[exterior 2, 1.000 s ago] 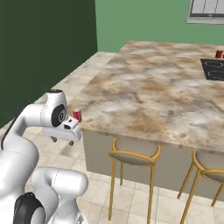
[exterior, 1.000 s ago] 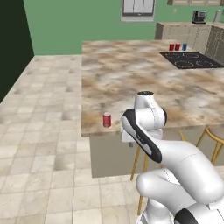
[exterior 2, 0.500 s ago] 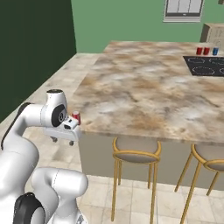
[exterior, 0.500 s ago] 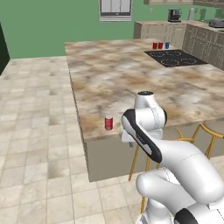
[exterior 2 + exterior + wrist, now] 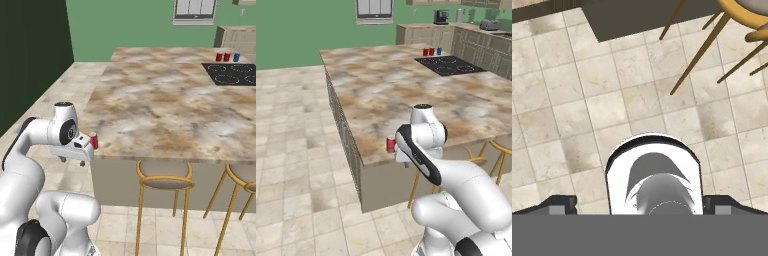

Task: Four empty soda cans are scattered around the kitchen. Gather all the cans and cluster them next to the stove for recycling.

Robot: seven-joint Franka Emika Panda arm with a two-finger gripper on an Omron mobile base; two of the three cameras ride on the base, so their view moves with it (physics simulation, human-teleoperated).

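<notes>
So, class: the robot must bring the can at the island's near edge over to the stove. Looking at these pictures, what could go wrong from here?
1. The soda can stands at the very edge of the island counter, right beside the arm; a careless swing could knock it to the floor.
2. The hand view looks down at floor tiles and a stool, so the open gripper must turn a long way before reaching for the can.

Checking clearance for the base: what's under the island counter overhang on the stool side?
Two gold-framed bar stools stand under the island counter overhang, on tiled floor. The second stool is cut off by the frame edge.
</notes>
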